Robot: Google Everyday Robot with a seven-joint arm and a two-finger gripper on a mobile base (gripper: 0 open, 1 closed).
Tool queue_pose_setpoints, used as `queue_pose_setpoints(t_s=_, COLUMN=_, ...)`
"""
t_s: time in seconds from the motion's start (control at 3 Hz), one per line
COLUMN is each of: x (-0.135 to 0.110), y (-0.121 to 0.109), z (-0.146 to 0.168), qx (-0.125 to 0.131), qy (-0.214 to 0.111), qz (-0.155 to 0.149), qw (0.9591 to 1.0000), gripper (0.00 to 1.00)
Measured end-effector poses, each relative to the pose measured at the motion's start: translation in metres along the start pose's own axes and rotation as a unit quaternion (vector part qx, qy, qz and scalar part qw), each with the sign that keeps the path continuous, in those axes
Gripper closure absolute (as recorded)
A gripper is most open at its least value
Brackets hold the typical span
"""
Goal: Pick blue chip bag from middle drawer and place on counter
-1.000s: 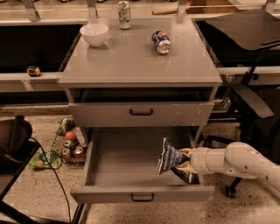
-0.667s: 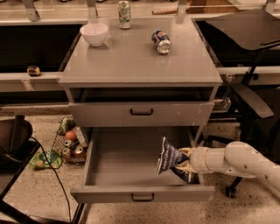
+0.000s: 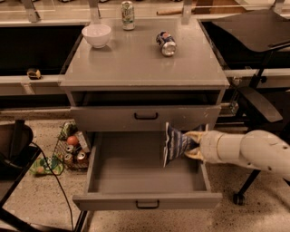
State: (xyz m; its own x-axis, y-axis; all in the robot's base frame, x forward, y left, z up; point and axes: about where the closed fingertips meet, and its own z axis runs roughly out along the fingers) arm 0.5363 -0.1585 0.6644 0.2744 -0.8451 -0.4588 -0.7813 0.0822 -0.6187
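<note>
Nearest, the middle drawer point(image 3: 147, 200) is standing pulled out, its front wall lying below and to the left of the gripper point(image 3: 189, 145). The gripper is reaching in from the right, over the drawer's right rear corner. It is clenching the blue chip bag point(image 3: 176, 144) between its two fingers point(image 3: 195, 136), and the bag is hanging upright just left of the fingertips. So the grasp is looking done, and the bag is probably riding clear of the drawer floor. Raising it out and setting it down are what is remaining. Directly above the gripper, the closed upper drawer point(image 3: 113, 118) is standing behind the bag's top, so a straight rise is looking clear. Higher up, the counter point(image 3: 136, 63) is offering bare grey surface up and left of the gripper. Beyond that, a white bowl point(image 3: 96, 35), a tipped soda can point(image 3: 166, 43) and an upright can point(image 3: 128, 9) are sitting toward its back edge. Farthest off, up and right of the gripper, a black panel point(image 3: 253, 27) is slanting across the room.
</note>
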Motion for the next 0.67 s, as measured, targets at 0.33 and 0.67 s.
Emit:
queue_pose_setpoints(t_s=0.33, x=-0.047, y=-0.058, z=-0.055, qx=0.048, qy=0.046, qz=-0.088, qw=0.9939, gripper=1.00)
queue_pose_setpoints(t_s=0.67, x=-0.080, y=-0.107, z=-0.105, qx=0.085, qy=0.077, qz=-0.147, qw=0.9824, gripper=1.00)
